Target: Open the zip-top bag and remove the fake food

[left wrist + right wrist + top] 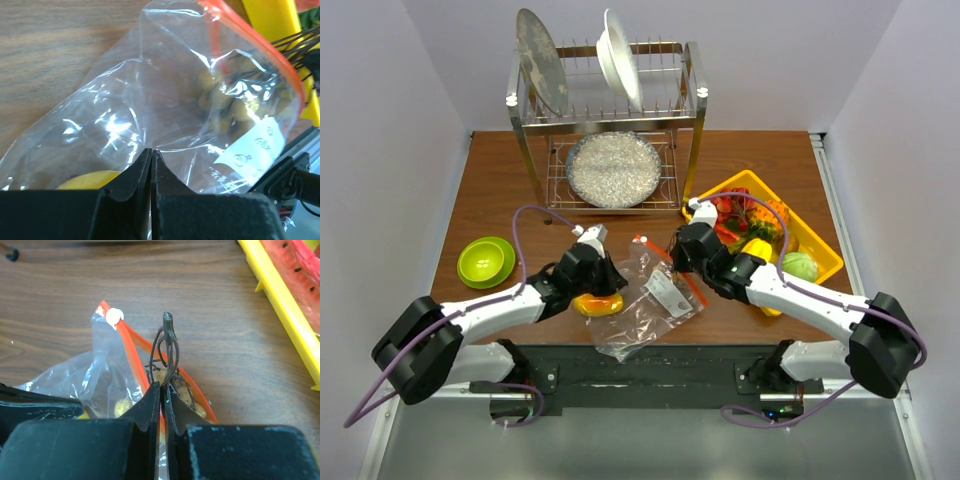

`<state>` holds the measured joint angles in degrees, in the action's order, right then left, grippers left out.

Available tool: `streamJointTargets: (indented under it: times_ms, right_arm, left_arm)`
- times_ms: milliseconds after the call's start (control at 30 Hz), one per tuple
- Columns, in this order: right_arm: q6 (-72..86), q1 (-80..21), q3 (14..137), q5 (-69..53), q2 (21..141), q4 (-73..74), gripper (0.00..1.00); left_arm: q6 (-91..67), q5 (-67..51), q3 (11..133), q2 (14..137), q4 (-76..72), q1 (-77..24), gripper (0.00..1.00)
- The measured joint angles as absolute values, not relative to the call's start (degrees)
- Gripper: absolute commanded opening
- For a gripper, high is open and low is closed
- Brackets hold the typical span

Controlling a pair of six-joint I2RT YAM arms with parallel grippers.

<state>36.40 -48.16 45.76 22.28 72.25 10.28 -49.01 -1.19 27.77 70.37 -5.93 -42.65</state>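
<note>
Brown wood counter (pixel 500 190), white walls on three sides. The zip-top bag (pixel 645 310) lies crumpled at the middle of the near edge, its orange zipper strip (pixel 132 337) turned toward the yellow tray (pixel 810 225) at the right edge.

The main risk, as I judge it, is a pull dragging the whole bag along. The brown-ball cluster (pixel 225 105) sits just inside the mouth, and its dark wiry stem (pixel 167 347) could catch on the zipper lips. If it does, the thin slick film could slide out of the left gripper (pixel 151 162), whose jaws are closed flat with what looks like a fold of film between them. The stem is also thin and springy, so it could twist or slip from the right gripper (pixel 161 390), whose jaws are clamped on it.

That stem rises straight out from between the right jaw tips, with the balls just below and behind them inside the strip. At the left jaws, film billows just past the tips and a yellow-orange piece (pixel 598 304) lies just beside them; whether it is inside the bag I cannot tell.
</note>
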Motion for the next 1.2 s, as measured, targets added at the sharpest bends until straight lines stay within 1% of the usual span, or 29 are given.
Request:
streamJointTargets:
  times_ms: [100,400,733,1200]
  right_arm:
    - [36.3,-46.3,45.8,21.3,72.3,9.4,0.0]
    - [35.9,-39.2,45.8,17.1,72.6,6.2,0.0]
    - [35.2,-38.4,46.0,16.8,72.6,5.9,0.0]
    - [33.0,-36.1,53.2,18.8,71.2,10.2,0.0]
  left_arm:
    - [-49.1,-1.0,27.8,71.4,-5.5,-42.7,0.0]
    - [-48.7,-0.2,27.3,72.2,-4.1,-42.7,0.0]
    - [-46.4,0.4,26.2,72.4,-2.3,-42.7,0.0]
    - [-44.2,0.4,24.6,71.5,-0.2,-42.7,0.0]
